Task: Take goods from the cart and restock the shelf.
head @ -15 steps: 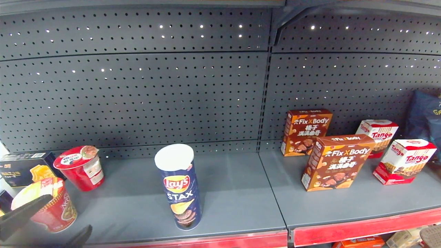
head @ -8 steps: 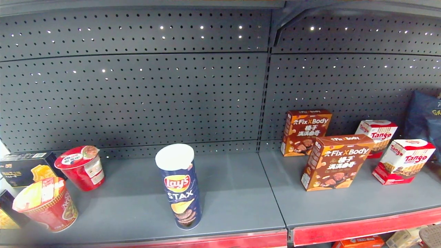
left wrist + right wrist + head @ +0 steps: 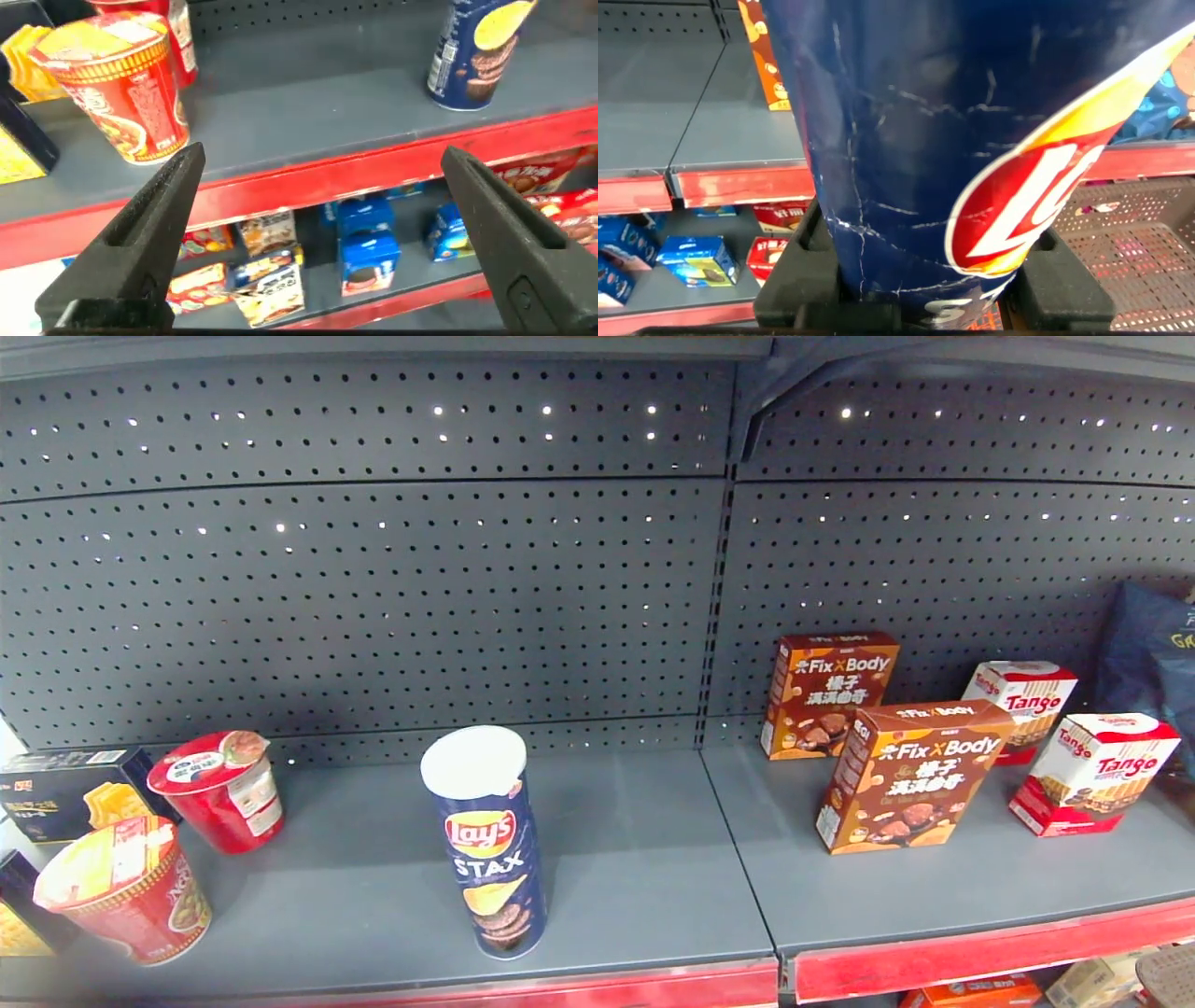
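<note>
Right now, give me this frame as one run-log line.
left gripper: open, empty, facing shelf front | right gripper: shut on blue chip can | shelf stock: second chip can upright near front edge

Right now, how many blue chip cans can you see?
2. One chip can stands upright on the shelf, left bay; the second chip can is held in the right gripper. More may be hidden off-frame.

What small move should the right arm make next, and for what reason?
Probably raise the right gripper with the held chip can toward the shelf, aiming for the bare space beside the standing chip can. The right gripper is shut on the held chip can, which is not yet on the shelf, while the left gripper is open and empty.
</note>
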